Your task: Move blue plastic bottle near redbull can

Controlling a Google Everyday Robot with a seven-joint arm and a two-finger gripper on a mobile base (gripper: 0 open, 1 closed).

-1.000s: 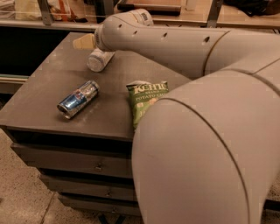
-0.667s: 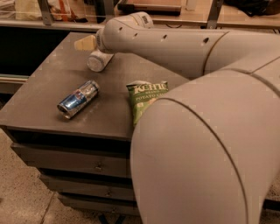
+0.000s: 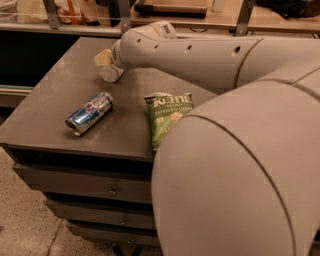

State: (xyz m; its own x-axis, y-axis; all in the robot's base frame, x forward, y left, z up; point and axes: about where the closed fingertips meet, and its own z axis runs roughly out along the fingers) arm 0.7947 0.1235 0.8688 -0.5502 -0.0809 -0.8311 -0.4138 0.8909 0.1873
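The redbull can (image 3: 89, 113) lies on its side on the dark grey table (image 3: 45, 115), left of centre, blue and silver. The blue plastic bottle (image 3: 110, 73) lies further back, its pale end facing me, and the rest of it is hidden under my arm. My gripper (image 3: 104, 58) is at the bottle, at the far end of the big white arm (image 3: 200, 55), and only a tan part of it shows past the wrist. The bottle is about one can's length behind the can.
A green Kettle chip bag (image 3: 167, 117) lies to the right of the can, partly covered by my arm. The table has drawers below its front edge (image 3: 80, 150). A counter with metal posts (image 3: 125, 12) runs behind the table.
The wrist end of my arm has lowered slightly, over the bottle. The can and the chip bag have not moved.
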